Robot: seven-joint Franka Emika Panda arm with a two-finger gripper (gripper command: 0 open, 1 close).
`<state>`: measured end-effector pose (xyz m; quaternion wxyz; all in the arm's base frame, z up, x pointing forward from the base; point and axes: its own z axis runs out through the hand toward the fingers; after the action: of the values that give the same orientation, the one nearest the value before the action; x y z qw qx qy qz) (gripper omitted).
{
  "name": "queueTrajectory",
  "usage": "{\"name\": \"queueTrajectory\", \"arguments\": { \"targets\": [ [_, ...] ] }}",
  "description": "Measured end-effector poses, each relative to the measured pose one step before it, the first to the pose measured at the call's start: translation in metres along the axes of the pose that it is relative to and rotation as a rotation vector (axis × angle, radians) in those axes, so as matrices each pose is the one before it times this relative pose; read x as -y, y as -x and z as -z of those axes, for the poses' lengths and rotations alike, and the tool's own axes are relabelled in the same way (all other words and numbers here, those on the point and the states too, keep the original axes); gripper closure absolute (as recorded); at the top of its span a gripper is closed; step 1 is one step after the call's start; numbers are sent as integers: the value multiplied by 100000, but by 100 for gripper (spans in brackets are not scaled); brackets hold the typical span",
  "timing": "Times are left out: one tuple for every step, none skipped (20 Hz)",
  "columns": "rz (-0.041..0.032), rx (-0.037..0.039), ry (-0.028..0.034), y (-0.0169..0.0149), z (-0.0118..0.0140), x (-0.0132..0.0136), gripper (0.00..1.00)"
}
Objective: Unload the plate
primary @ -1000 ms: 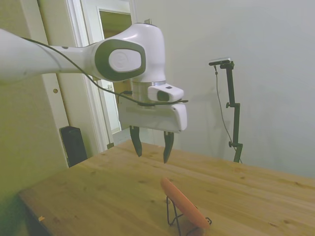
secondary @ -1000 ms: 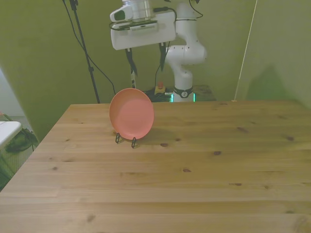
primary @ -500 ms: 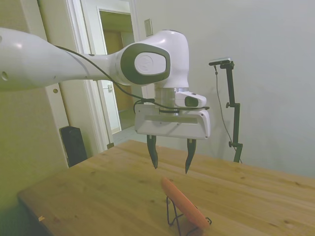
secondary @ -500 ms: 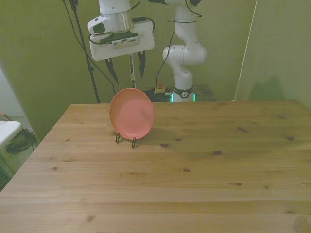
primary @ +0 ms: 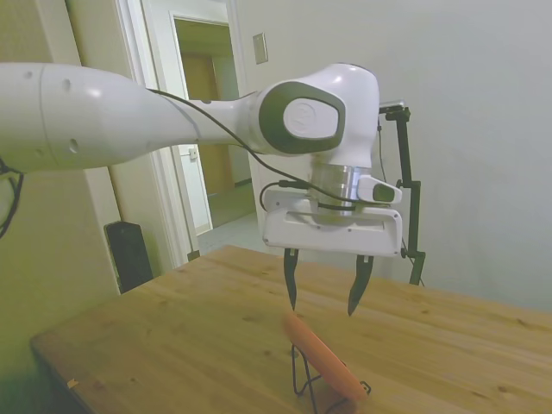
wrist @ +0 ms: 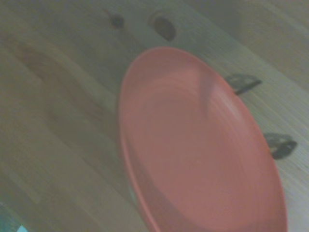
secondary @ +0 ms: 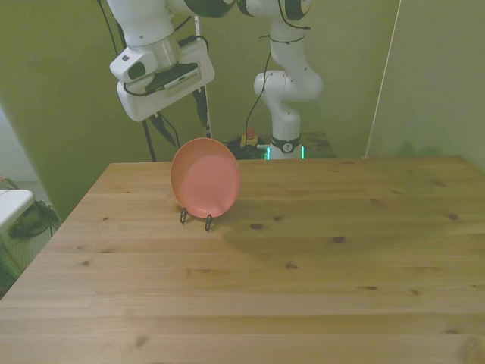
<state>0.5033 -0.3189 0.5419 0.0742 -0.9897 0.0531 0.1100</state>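
gripper (primary: pixel 321 291): fingers spread, grasping nothing, tips pointing down; hangs just above the upper rim of the plate (primary: pixel 321 355) in the side view, at about 11 o'clock of it in the front view; no contact visible.

plate: salmon-orange, round, propped on edge and leaning back in a thin black wire rack (primary: pixel 304 379), on the wooden table (secondary: pixel 303 265) toward 10 o'clock of the tabletop in the front view; two rack feet visible under its lower edge. fills about a third of the wrist view, blurred, seen obliquely.

step in hand: approach, judged; lining up over the rim ahead of a grasp. unloading not yet begun, plate seated in the rack.

next move, judged: lower so one finger passes each face of the rim near 12 o'clock, close, then lift clear before setting down flat. risks: thin slanted rim slipping between the fingers; light rack dragged along or tipped.

surface: pale knotted planks, otherwise bare in view.

room: plain walls, open white-framed doorway (primary: pixel 207 129) behind the arm in the side view, dark box (primary: pixel 129 253) on the floor beside it.
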Motion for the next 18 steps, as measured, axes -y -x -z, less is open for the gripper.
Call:
{"name": "queueTrajectory", "arguments": {
  "targets": [
    [2575,1672,-2693,-201,-302,157,0],
    [1805,1574,-2480,-144,-208,216,0],
    [1608,1712,-2042,-30,-148,222,0],
    [1374,1773,-1962,-29,-165,164,0],
    [1119,1717,-1948,-61,-216,186,0],
    [1031,2024,-1519,-142,-339,151,0],
    [793,1753,-917,-243,-405,58,0],
    [388,1144,-487,-368,-427,20,0],
    [255,947,-369,-374,-397,-3,0],
    [192,962,-401,-352,-398,-26,0],
    [112,1124,-528,-269,-355,-43,0],
    [104,817,-392,-226,-307,-19,0],
    [158,579,-281,-128,-170,41,0],
    [274,481,-245,-53,-75,133,0],
    [387,774,-428,-5,-74,230,100],
    [409,576,-270,-23,-49,232,100],
    [381,432,-176,-69,-59,197,100],
    [237,317,-139,-53,-61,117,100]
  ]
}}
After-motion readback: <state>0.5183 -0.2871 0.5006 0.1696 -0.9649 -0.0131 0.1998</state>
